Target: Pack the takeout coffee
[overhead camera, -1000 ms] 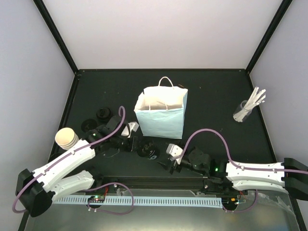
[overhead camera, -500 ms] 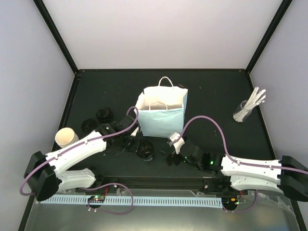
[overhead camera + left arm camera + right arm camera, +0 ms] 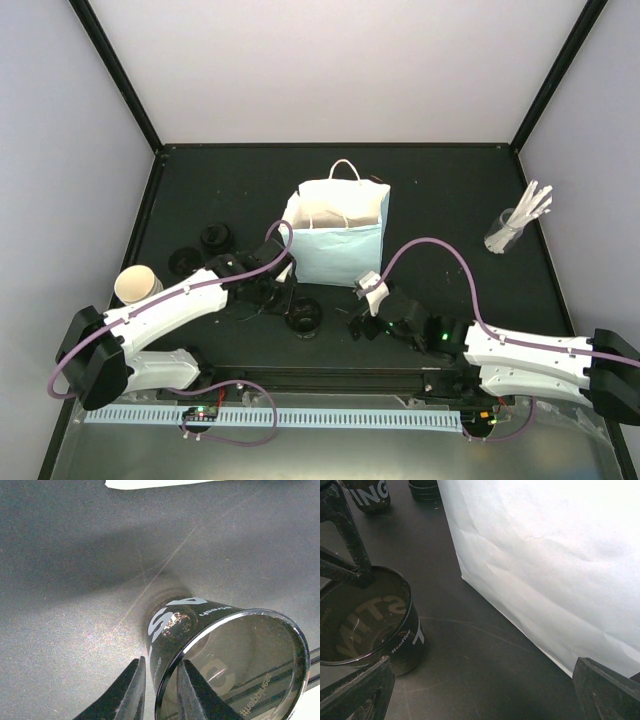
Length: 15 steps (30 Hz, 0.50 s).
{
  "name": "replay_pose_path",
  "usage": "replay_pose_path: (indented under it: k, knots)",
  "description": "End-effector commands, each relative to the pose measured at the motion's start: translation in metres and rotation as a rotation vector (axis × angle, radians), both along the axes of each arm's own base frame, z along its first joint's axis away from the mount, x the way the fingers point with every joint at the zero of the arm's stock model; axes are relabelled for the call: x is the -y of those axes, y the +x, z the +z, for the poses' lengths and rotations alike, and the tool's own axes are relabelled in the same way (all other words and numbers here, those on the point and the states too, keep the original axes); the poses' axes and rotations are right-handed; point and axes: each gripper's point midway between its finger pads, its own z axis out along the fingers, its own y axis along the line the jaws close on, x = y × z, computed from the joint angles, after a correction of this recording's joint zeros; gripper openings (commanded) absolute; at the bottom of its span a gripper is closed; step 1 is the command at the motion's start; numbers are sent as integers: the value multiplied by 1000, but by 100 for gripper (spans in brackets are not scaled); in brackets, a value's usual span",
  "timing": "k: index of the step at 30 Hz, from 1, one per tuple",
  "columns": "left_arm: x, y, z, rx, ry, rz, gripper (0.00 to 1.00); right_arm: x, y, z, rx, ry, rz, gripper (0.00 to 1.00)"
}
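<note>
Black cup (image 3: 200,630) standing straight, mouth up, at 7 o'clock from bag (image 3: 335,240), left pincer (image 3: 162,661) astride its rim, grip unclear, right pincer (image 3: 480,685) wide open.

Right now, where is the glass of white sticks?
Top view: the glass of white sticks stands far right, by the wall, apart from the blue bag.

Count: 1 light-blue paper bag (image 3: 335,248); 1 glass of white sticks (image 3: 503,236); 1 cream cup (image 3: 131,285) stack; 2 black printed cups (image 3: 367,630); 1 black lid stack (image 3: 424,487).
</note>
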Motion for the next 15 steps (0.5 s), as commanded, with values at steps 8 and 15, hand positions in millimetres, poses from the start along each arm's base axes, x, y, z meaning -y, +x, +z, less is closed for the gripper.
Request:
replay_pose_path:
  k: [8,15]
  knots:
    - [6,8,32,57,-43,21,38,9,-6,-9,-32,8,-1,100]
    - [3,10,50,94,-60,25,51,13,-4,-10,-27,5,-21,100]
